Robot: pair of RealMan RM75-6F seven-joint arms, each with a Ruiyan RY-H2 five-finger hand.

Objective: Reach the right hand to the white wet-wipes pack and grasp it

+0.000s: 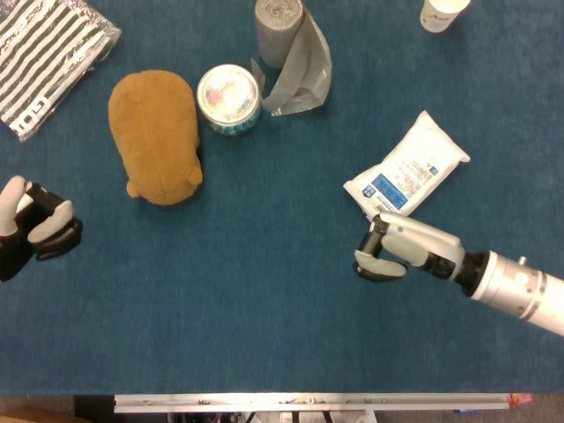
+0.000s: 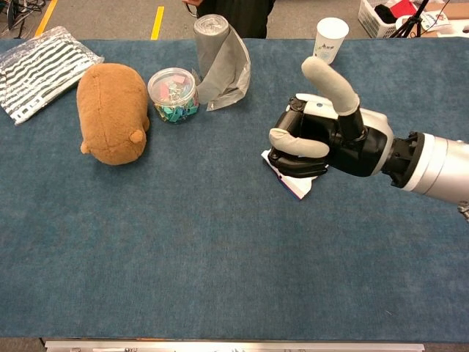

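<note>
The white wet-wipes pack (image 1: pixel 407 165) with a blue label lies flat on the blue table, right of centre. My right hand (image 1: pixel 397 251) hovers just on the near side of it, without visible contact in the head view. In the chest view this hand (image 2: pixel 330 143) covers most of the pack (image 2: pixel 297 187); only the near corner shows. Its thumb is raised apart from the bent fingers, and nothing is in it. My left hand (image 1: pixel 35 229) is at the far left edge, holding nothing, fingers slightly apart.
A brown plush toy (image 1: pixel 157 134), a clear tub of clips (image 1: pixel 229 98) and a grey bag roll (image 1: pixel 291 53) lie at the back left. A striped pouch (image 1: pixel 44 57) is in the far left corner, and a paper cup (image 2: pixel 329 39) stands behind the pack.
</note>
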